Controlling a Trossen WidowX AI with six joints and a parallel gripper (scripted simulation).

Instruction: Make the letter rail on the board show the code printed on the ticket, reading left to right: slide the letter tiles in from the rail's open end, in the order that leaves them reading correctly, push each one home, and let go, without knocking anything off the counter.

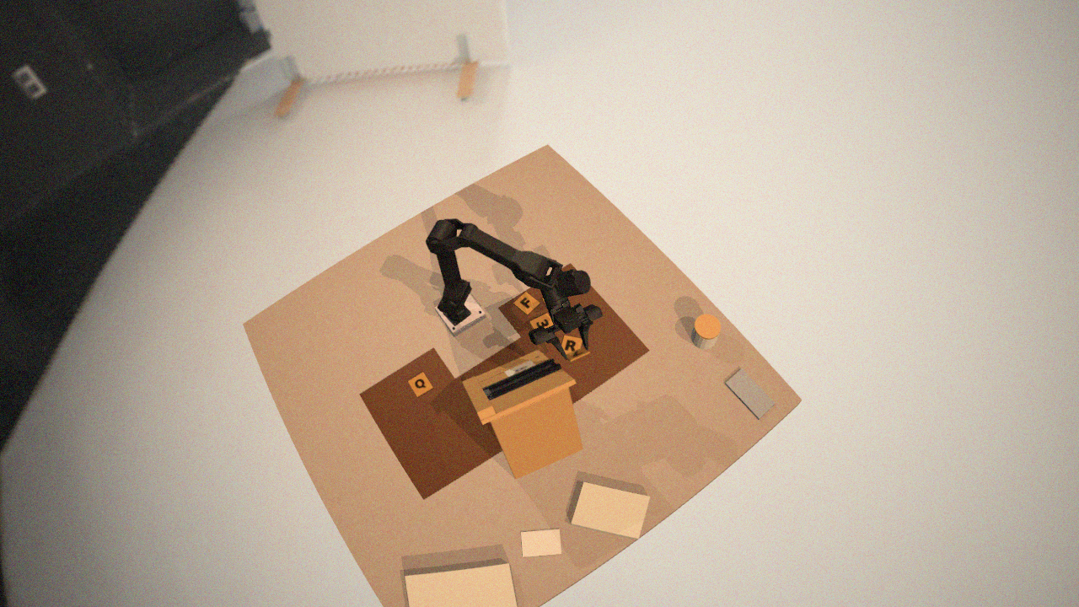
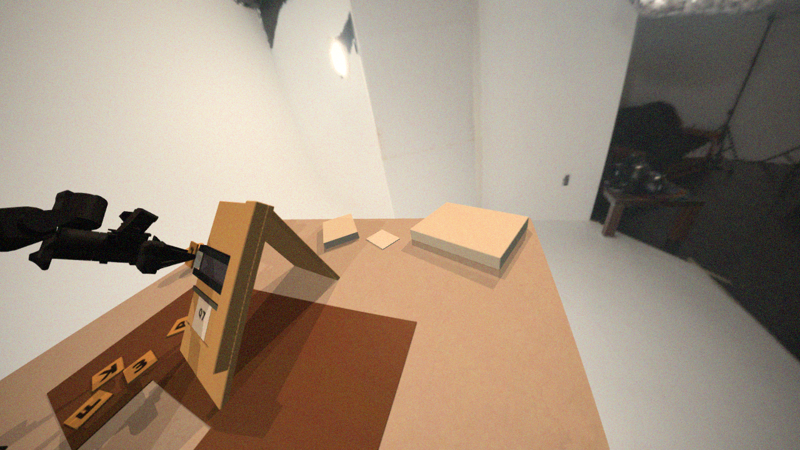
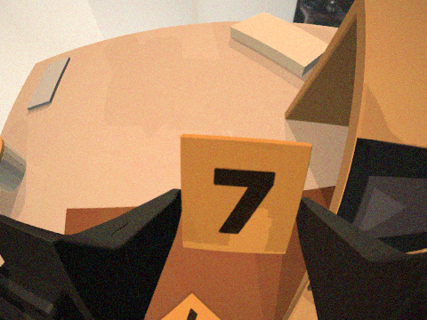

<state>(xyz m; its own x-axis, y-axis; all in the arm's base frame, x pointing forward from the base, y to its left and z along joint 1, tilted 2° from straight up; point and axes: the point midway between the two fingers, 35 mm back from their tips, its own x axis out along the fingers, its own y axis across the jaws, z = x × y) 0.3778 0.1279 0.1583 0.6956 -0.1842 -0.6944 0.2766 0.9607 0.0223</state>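
Observation:
My gripper [image 1: 577,353] [image 2: 194,257] [image 3: 241,203] is shut on the 7 tile [image 3: 200,213] [image 2: 191,249], held upright by its side edges with its face to the wrist camera. It is raised off the counter, beside one end of the black rail [image 1: 522,379] [image 2: 212,269] [image 3: 361,156]. No tile shows in the rail. The rail is on the leaning wooden board [image 1: 482,405] [image 2: 234,219] [image 3: 391,107]. The ticket [image 2: 202,317] [image 1: 518,368] reads Q7. The Q tile [image 1: 420,384] lies face up on the brown mat's other side.
The F tile [image 1: 526,303] [image 2: 87,409], K tile [image 2: 107,374], R tile [image 1: 571,345] [image 2: 179,325] and an E or 3 tile [image 2: 139,366] lie on the brown mat [image 1: 618,351]. An orange-topped can [image 1: 705,330], a grey slab [image 1: 748,393] [image 3: 50,84] and pale blocks [image 1: 611,509] [image 2: 469,226] stand farther out.

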